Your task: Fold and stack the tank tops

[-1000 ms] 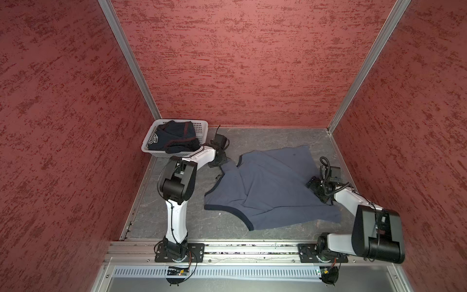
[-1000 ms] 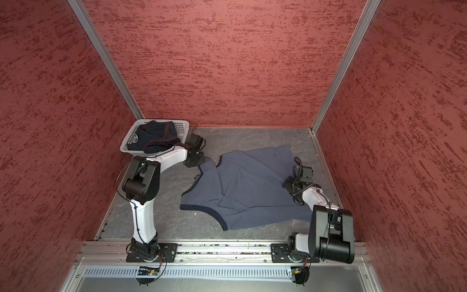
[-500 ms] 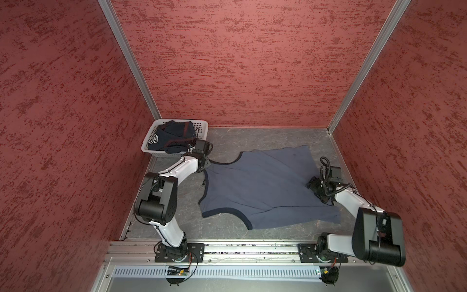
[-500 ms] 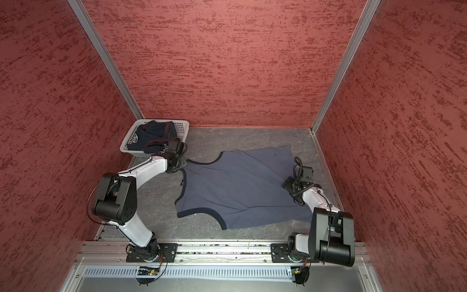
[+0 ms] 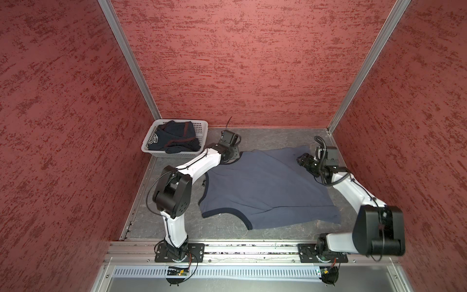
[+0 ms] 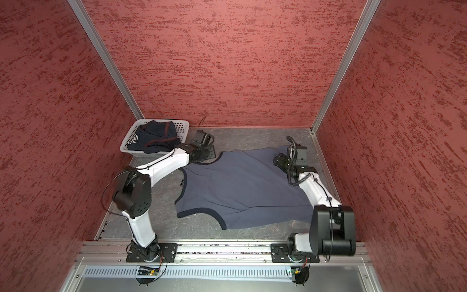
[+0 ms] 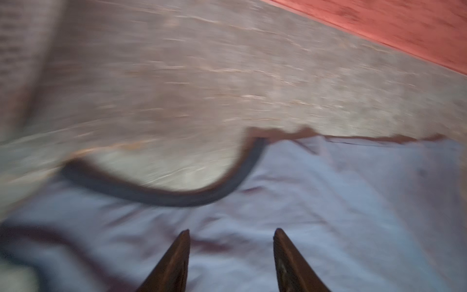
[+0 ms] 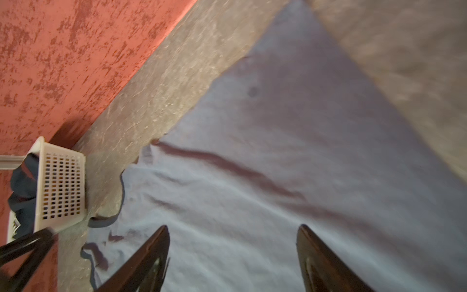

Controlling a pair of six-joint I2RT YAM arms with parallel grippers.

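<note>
Spread tank top (image 5: 265, 189) lies right of basket (image 5: 161, 153) holding bunched tank top (image 5: 177, 136)

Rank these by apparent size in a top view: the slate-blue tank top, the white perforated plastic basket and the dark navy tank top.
1. slate-blue cloth tank top with navy trim, spread flat
2. white perforated plastic basket
3. dark navy cloth tank top with maroon trim, bunched inside that basket

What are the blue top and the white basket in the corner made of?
The blue top looks like soft, matte cloth: it lies limp and wrinkled, with darker trim at its openings. The basket seems to be stiff, smooth white plastic, with a moulded grid of holes.
</note>
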